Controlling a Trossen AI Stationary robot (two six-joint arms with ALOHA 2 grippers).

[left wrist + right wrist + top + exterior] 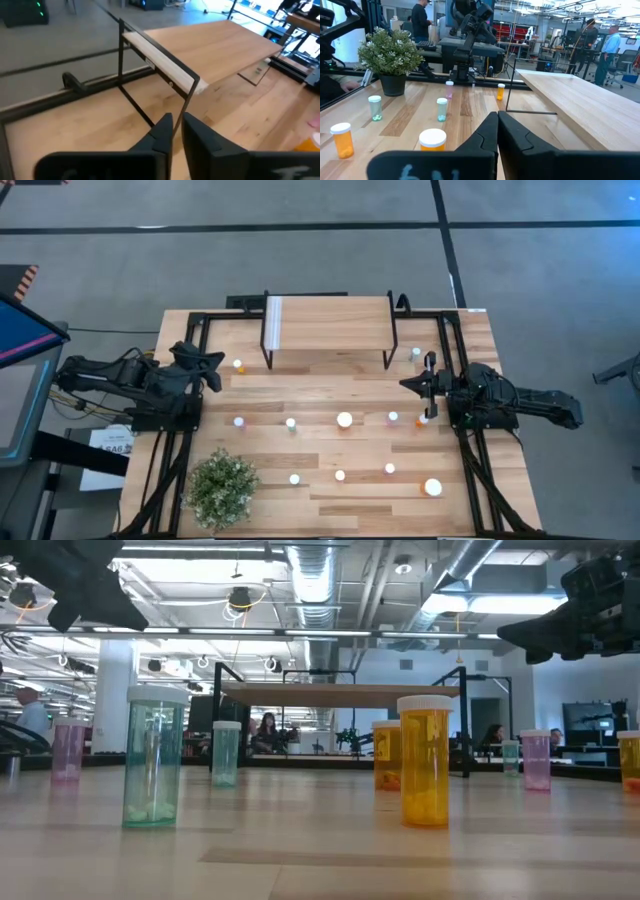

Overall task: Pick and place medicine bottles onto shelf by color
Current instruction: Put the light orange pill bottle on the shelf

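Bottles [344, 419] scattered mid-table, shelf [330, 322] at 12 o'clock bare. Left gripper [218, 369] at 9, fingers nearly together, empty. Right gripper [407, 384] at 3, closed, empty.

Grey floor [300, 250] with dark lines, exposed ceiling ducts [310, 580], strip lights [200, 552]
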